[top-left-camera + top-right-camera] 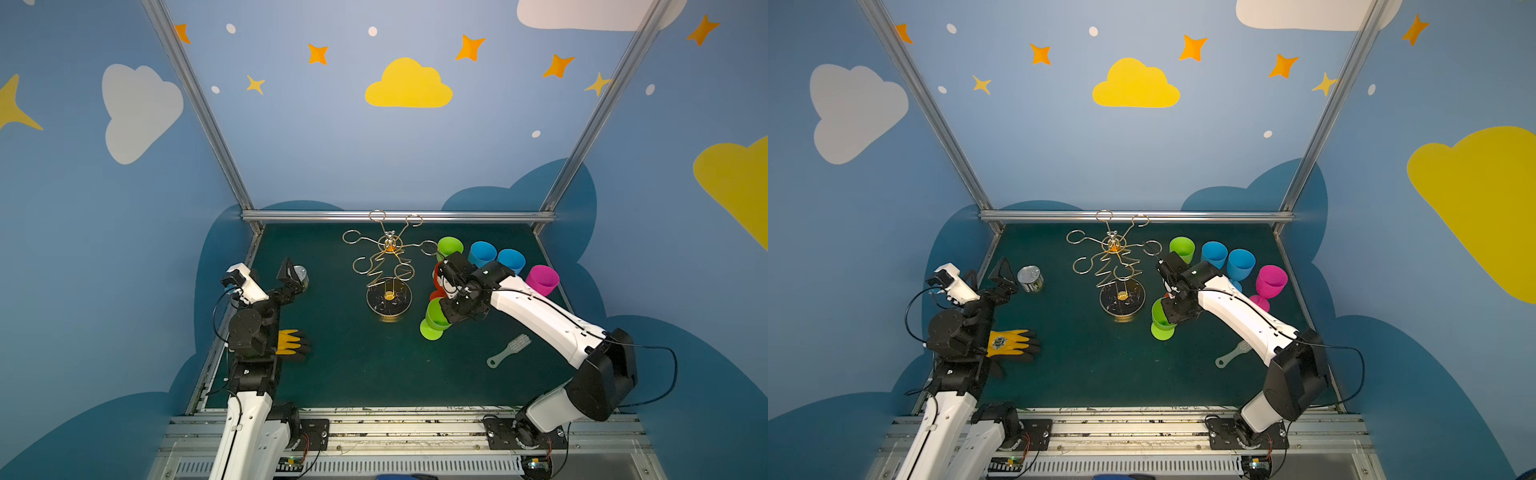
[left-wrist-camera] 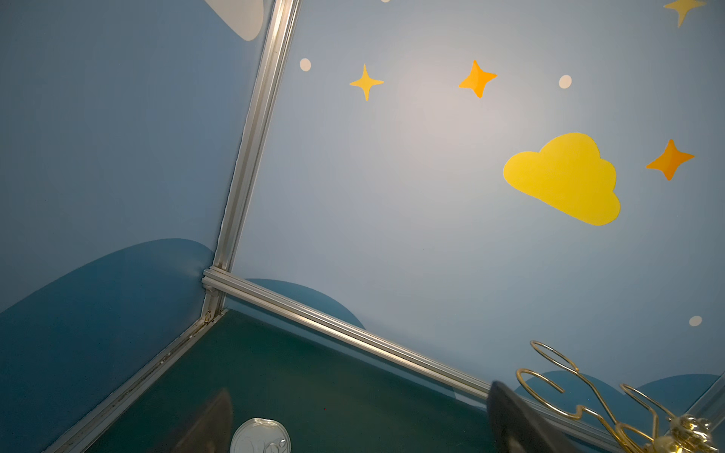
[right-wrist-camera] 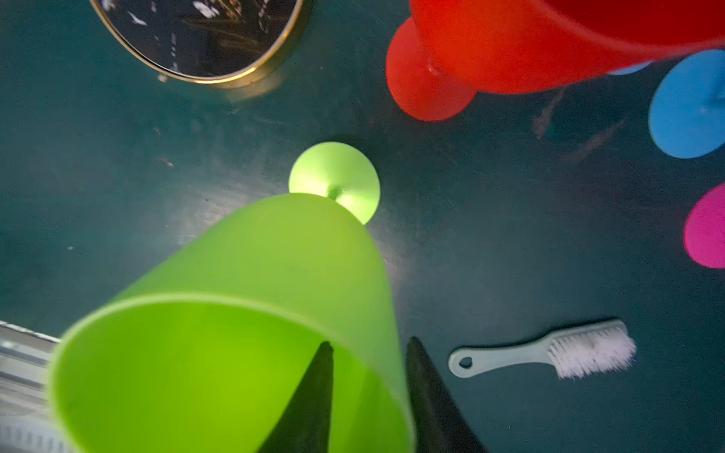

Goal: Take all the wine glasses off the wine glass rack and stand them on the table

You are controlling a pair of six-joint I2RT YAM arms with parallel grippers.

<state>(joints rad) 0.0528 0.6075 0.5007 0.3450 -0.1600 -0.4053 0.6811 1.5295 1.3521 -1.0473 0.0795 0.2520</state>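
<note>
The wine glass [image 3: 251, 274] is lime green and stands on its foot [image 3: 335, 180] on the dark green mat, just right of the rack's base. My right gripper [image 3: 369, 343] straddles its rim, one finger inside the cup and one outside, with a gap at the wall; it is open. In both top views this glass [image 1: 434, 322] [image 1: 1160, 320] shows under the right wrist. The wine glass rack [image 1: 388, 266] [image 1: 1115, 266] is gold wire on a round dark base [image 3: 204, 43], and its loops hold nothing. My left gripper [image 1: 291, 272] [image 2: 365, 431] stands open high above the table.
The tin can [image 1: 301, 276] [image 2: 261, 435] sits at the back left. Green [image 1: 449, 247], two blue [image 1: 482, 252], pink [image 1: 542, 279] and red [image 3: 510, 47] glasses stand at the right. A pale brush [image 1: 509, 350] [image 3: 549, 353] and a yellow-black glove [image 1: 291, 341] lie on the mat.
</note>
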